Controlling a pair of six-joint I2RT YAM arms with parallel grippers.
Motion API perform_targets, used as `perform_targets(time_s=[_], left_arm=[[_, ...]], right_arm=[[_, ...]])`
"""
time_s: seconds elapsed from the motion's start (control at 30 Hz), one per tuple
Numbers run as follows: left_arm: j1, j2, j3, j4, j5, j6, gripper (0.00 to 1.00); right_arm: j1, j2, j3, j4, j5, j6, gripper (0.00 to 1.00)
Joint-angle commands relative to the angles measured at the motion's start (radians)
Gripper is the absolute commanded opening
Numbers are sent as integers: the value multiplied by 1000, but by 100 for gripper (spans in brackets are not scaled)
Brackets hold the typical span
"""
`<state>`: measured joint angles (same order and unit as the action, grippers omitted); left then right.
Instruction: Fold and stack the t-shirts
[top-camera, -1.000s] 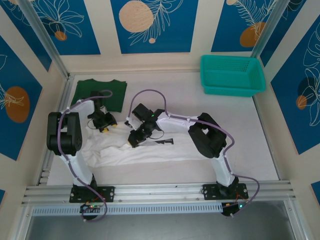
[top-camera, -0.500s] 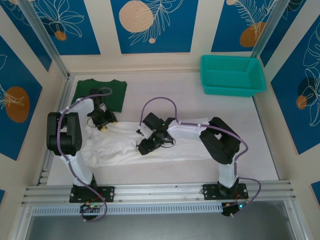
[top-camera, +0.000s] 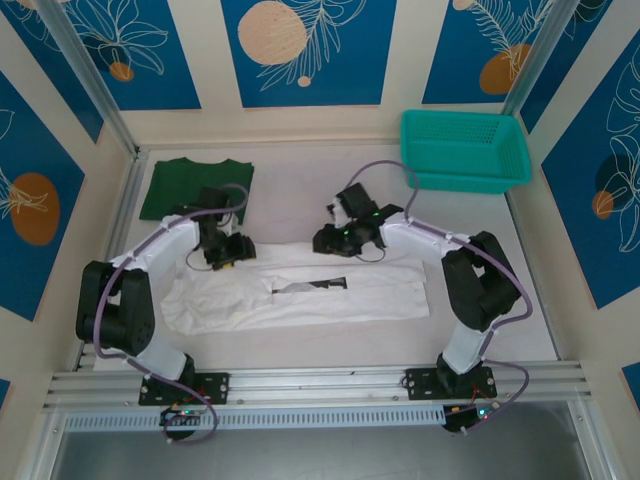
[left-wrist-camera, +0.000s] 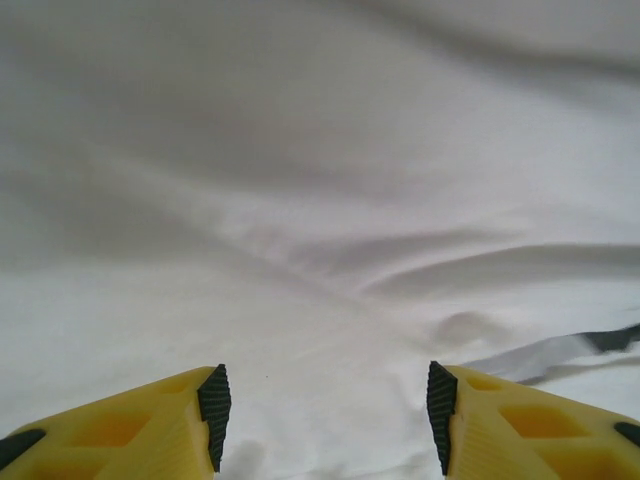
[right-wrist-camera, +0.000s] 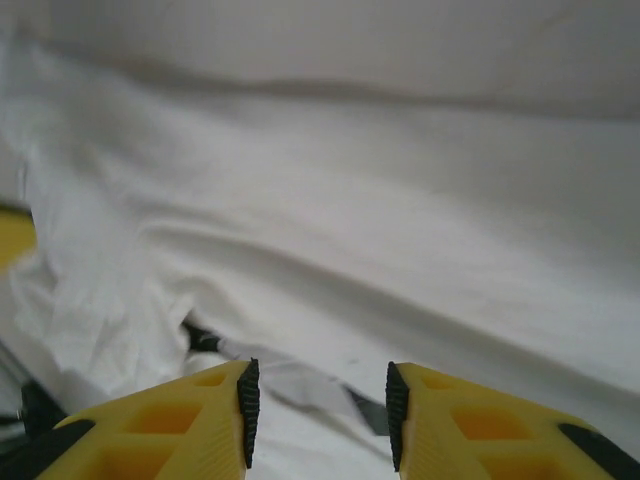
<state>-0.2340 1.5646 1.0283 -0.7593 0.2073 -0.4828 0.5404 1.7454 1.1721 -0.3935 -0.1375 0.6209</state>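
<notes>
The white t-shirt (top-camera: 385, 292) lies flat as a long band across the middle of the table, its small black print (top-camera: 312, 286) facing up. My left gripper (top-camera: 230, 252) hovers over the band's back left edge. It is open, its yellow fingers (left-wrist-camera: 150, 425) spread over bare white cloth (left-wrist-camera: 320, 200). My right gripper (top-camera: 324, 240) is at the band's back edge near the middle. It is also open over the white t-shirt (right-wrist-camera: 420, 200), with nothing between the pads and the black print (right-wrist-camera: 205, 340) just ahead of them. The dark green t-shirt (top-camera: 195, 186) lies folded at the back left.
A teal mesh basket (top-camera: 465, 150) stands at the back right corner. Bare table surface (top-camera: 300, 185) runs between the green shirt and the basket, and along the front of the white shirt. Aluminium frame posts flank the table on both sides.
The right gripper has swung from the shirt's middle back and to the right. The left gripper shifted slightly right. The white shirt is still a long band.
</notes>
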Motion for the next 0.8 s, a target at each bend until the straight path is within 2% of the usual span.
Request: perform_targets(time_s=[0.0,0.13,0.37,0.57,0.67,0.77], left_arm=[[9,7,-91,44,-74,-76,59],[-10,148,-75,97,-16,-99,60],[-139,322,89,63,-82,-72,62],[-294,515,343,23,-61,-48,62],[-359,611,483,-8,-60,-40,62],[-404,701,609,-22,-38,-37,62]], right_arm=[[-95,12,-49,-103,54,121,42],[-184,30,-114,-129,56,212,42],[-191,12,-207,-215,71,351,44],[-224,-143,-376,-210,60,502,45],[-257,-257,-423,-261,121,539,53],[-327,-371,-481,-279,123,567,55]])
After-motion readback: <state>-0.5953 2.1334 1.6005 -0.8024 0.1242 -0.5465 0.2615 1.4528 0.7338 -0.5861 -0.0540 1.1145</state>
